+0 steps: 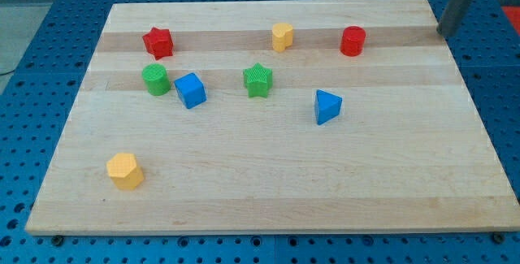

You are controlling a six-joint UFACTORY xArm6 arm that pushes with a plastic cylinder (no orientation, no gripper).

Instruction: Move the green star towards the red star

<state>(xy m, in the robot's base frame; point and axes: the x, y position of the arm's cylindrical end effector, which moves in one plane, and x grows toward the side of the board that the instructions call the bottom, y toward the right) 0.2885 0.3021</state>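
My tip [443, 33], touching no block, sits at the board's top-right edge, the green star [258, 80] far left of it and the red star [158, 43] farther left.

A robotics laboratory test bench: a pale wooden counter [268, 183] rests on a blue metal breadboard [32, 69] drilled with a regular grid of mounting holes, the kind used to fix experimental apparatus. Small plastic blocks in plain colours, among them a red star [158, 42] and a green star [257, 80], lie scattered across it, while a dark rod [460, 4] enters at the view's top right.
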